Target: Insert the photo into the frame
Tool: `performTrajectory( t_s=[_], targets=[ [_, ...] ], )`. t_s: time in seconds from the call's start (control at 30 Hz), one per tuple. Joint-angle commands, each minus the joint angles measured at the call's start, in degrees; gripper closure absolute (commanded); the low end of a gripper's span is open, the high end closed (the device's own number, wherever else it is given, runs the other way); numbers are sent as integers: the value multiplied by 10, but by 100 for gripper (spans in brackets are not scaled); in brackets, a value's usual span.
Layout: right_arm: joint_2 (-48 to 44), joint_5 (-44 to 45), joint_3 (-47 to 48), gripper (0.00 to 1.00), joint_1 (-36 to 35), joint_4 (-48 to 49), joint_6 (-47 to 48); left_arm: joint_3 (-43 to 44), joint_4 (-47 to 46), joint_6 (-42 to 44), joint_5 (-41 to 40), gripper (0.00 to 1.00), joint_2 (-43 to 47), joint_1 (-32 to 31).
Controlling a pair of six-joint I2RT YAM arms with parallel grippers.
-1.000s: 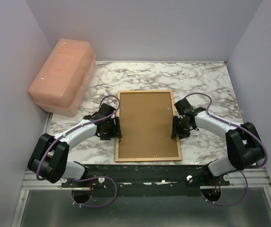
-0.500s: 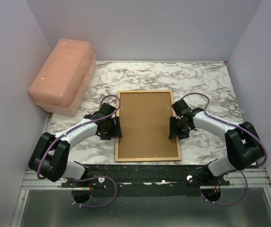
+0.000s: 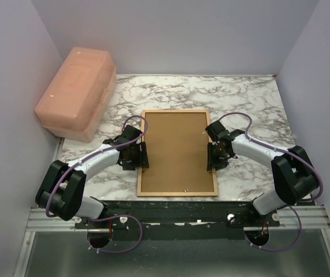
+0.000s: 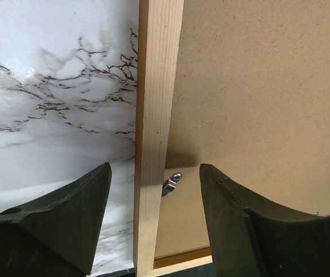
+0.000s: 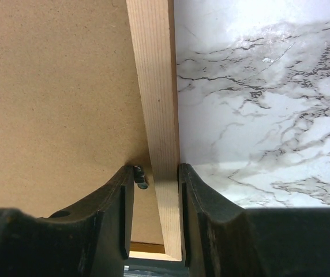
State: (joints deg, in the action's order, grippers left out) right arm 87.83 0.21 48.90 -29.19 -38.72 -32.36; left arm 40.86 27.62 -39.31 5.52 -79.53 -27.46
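The frame (image 3: 176,193) lies face down on the marble table with its brown backing board (image 3: 176,151) up. The photo is out of view. My left gripper (image 3: 141,157) is open astride the left wooden rail (image 4: 156,86), its fingers clear of the wood, and a small metal clip (image 4: 173,182) lies between them. My right gripper (image 3: 213,157) is closed in on the right rail (image 5: 153,69). Its outer finger (image 5: 197,202) sits against the rail's outer edge and its inner finger (image 5: 113,208) against a metal clip (image 5: 141,177).
A pink plastic box (image 3: 75,92) stands at the back left against the wall. White walls close in the table on three sides. Bare marble (image 3: 251,109) lies right of the frame and behind it.
My right gripper closed in on the right rail and clip. The frame slid slightly to the left. The left gripper stayed where it was.
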Motion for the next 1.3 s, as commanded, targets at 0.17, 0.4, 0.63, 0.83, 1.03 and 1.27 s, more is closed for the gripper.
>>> performTrajectory(
  t_s=[0.17, 0.4, 0.63, 0.83, 1.03, 1.27],
  targets=[
    [58, 131, 7, 99, -50, -38, -24, 4, 14, 2, -20, 36, -13, -4],
    [40, 119, 20, 67, -56, -44, -17, 5, 16, 2, -19, 36, -14, -4],
    [8, 81, 11, 41, -56, -43, -17, 4, 17, 3, -21, 36, -12, -4],
    [33, 77, -1, 67, -56, -30, -16, 4, 16, 4, -21, 37, -16, -4],
    [41, 117, 13, 97, -56, -49, -16, 4, 17, 4, -22, 37, -15, -4],
    [39, 128, 31, 99, -56, -50, -9, 7, 20, 4, -21, 37, -13, -4]
  ],
)
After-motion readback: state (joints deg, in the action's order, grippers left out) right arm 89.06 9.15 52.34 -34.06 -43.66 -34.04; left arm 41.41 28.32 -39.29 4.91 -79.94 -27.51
